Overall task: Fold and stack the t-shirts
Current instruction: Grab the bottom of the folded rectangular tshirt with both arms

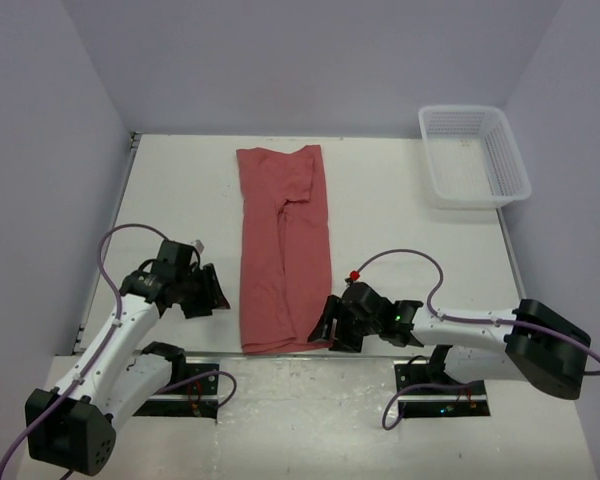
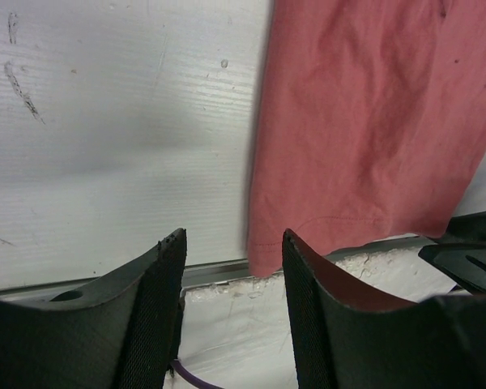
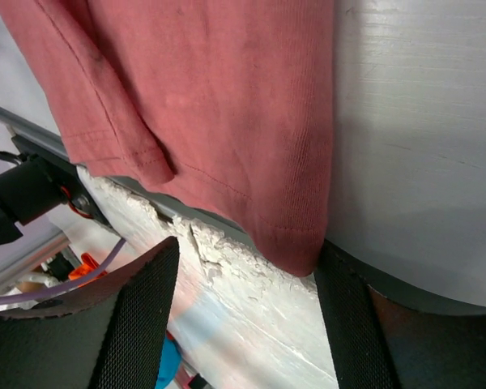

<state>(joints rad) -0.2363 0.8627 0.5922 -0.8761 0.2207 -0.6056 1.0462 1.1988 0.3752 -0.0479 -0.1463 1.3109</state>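
One brick-red t-shirt [image 1: 283, 250] lies on the white table [image 1: 180, 190], folded lengthwise into a long strip, with its hem at the near edge. My left gripper [image 1: 218, 293] is open and empty, just left of the shirt's near left corner. In the left wrist view that gripper [image 2: 235, 247] faces the hem corner of the shirt [image 2: 373, 121]. My right gripper [image 1: 327, 325] is open at the shirt's near right corner. In the right wrist view that gripper [image 3: 247, 255] holds nothing, and the shirt's [image 3: 211, 89] corner hangs beside the right finger [image 3: 348, 316].
A white mesh basket [image 1: 475, 155] stands at the far right corner of the table. Grey walls close in the left, back and right sides. The arm bases and their cables sit below the table's near edge.
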